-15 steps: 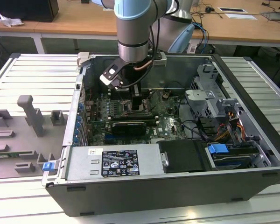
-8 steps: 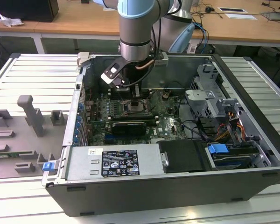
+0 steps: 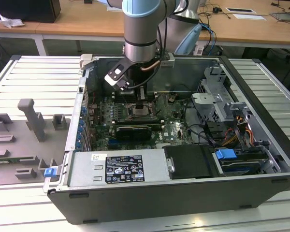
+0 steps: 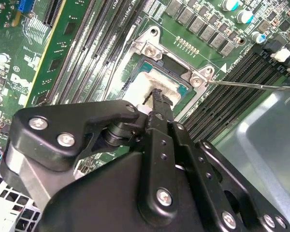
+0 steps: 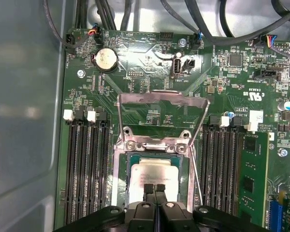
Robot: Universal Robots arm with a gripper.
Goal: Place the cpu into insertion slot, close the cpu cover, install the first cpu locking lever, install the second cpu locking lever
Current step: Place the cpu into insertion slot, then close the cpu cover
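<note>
The cpu (image 5: 153, 170), a pale silver square, lies flat in the insertion slot (image 5: 120, 179) amid the green motherboard; it also shows in the second wrist view (image 4: 152, 83). The cpu cover (image 5: 159, 98), a thin metal frame with a square window, stands swung open past the slot's hinge edge. A thin wire locking lever (image 5: 196, 166) runs along one side of the slot and sticks out as a rod (image 4: 251, 85). My gripper (image 5: 154, 187) hangs just above the cpu's near edge, fingers (image 4: 158, 98) pressed together with nothing between them. In the exterior view the gripper (image 3: 135, 99) is low inside the case.
Long black memory slots (image 5: 87, 164) flank the socket on both sides. The open computer case (image 3: 261, 145) holds a black-labelled power supply (image 3: 123, 169), a drive cage (image 3: 217, 101) and cable bundles (image 3: 232, 130). A grey fixture tray (image 3: 24, 140) lies at the exterior view's left.
</note>
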